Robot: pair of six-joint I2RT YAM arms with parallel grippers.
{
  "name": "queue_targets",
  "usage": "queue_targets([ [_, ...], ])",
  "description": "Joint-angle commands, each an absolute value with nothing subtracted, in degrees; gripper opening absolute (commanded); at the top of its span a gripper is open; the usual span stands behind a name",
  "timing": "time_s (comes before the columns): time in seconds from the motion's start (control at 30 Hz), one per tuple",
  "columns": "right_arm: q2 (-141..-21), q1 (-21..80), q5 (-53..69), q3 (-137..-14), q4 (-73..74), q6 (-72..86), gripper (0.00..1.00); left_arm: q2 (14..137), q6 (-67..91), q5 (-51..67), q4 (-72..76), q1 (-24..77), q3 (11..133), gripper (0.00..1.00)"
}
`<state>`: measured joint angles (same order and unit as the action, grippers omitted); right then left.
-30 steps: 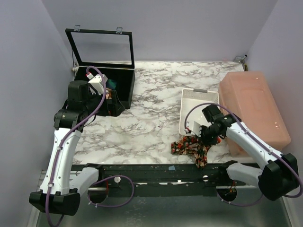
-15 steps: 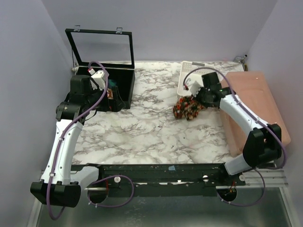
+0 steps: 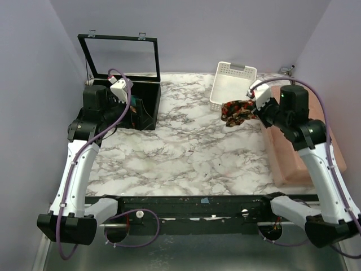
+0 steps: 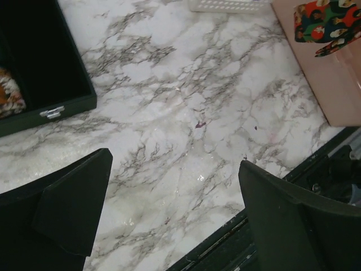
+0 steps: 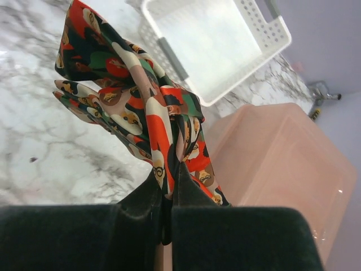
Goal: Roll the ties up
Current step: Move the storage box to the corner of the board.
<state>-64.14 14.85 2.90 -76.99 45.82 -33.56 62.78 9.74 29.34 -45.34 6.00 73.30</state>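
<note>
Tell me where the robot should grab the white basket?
Probably the basket by its thin side wall, from straight above, one finger inside, one outside. It sits upright with an open top and looks too wide to pinch across.

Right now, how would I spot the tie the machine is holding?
Find the big pink tub on the right of the marble table, with the white basket beside it. Between them, a bunched tie is clamped in the right pincer: the only busy red, orange and green print among plain neighbours.
</note>
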Motion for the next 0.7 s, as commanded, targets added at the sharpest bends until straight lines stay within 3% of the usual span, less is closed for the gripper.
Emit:
queue_targets([
  [0.0,-59.36,14.5,19.06,-77.27,56.29,-32.69,0.01,60.9,3.35,47.36,-33.11,6.92,70.59,0.98],
  [0.27,-60.84,14.5,42.89,-77.7,63.36,-33.46,0.01,63.5,-9.13,45.66,-14.23,26.17,69.02,0.98],
  [0.5,-62.31,14.59,46.86,-78.38,62.18,-31.23,0.01,73.28,-12.1,35.44,-10.6,43.81,73.54,0.99],
  [0.67,-61.32,14.59,46.92,-77.38,61.81,-30.78,0.01,78.4,-9.83,33.25,-6.87,48.12,75.4,0.98],
])
